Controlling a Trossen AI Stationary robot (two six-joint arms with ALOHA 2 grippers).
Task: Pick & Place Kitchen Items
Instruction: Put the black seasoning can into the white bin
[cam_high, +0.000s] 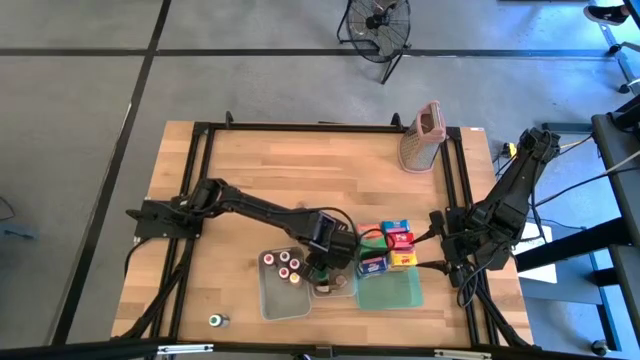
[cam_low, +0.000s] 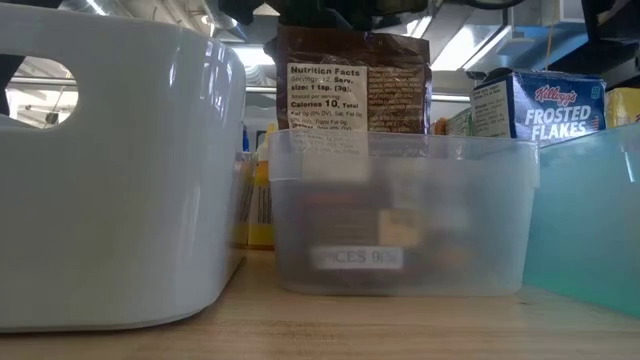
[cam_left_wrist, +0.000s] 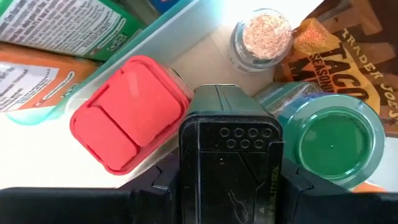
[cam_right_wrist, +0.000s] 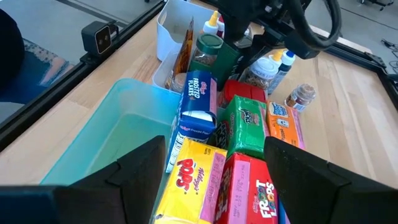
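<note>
the kitchen items are gathered near the front edge of the wooden table (cam_high: 300, 170), spread across three containers. small cereal cartons are packed at the back of a green tray (cam_high: 392, 290): a blue frosted flakes carton (cam_right_wrist: 200, 102), a yellow pops carton (cam_right_wrist: 189, 177), a red froot loops carton (cam_right_wrist: 249, 193), a green carton (cam_right_wrist: 247, 124) and an orange one (cam_right_wrist: 283, 124). the front part of the tray is seen bare. just left of it stands a small clear tub (cam_low: 400, 215), in which a brown taco seasoning packet (cam_low: 352, 85) is held upright, its nutrition label turned toward the low camera. inside that tub, a red square-capped container (cam_left_wrist: 127, 112), a green-capped jar (cam_left_wrist: 329, 143) and an open jar of pale granules (cam_left_wrist: 264, 34) are shown by the left wrist view. further left, a larger white tub (cam_high: 283, 285) holds a few little red- and white-capped jars. one green-capped jar (cam_high: 215, 321) is left alone on the table near the front-left corner, well apart from the tubs.

the left gripper (cam_high: 328, 262) is lowered over the small clear tub, among its contents; its fingers are partly open. the right gripper (cam_high: 440, 240) is held just beside the right edge of the tray, its fingers (cam_right_wrist: 130, 171) spread apart with nothing between them. a metal grater with a pink top (cam_high: 421, 135) is set at the far side of the table.
</note>
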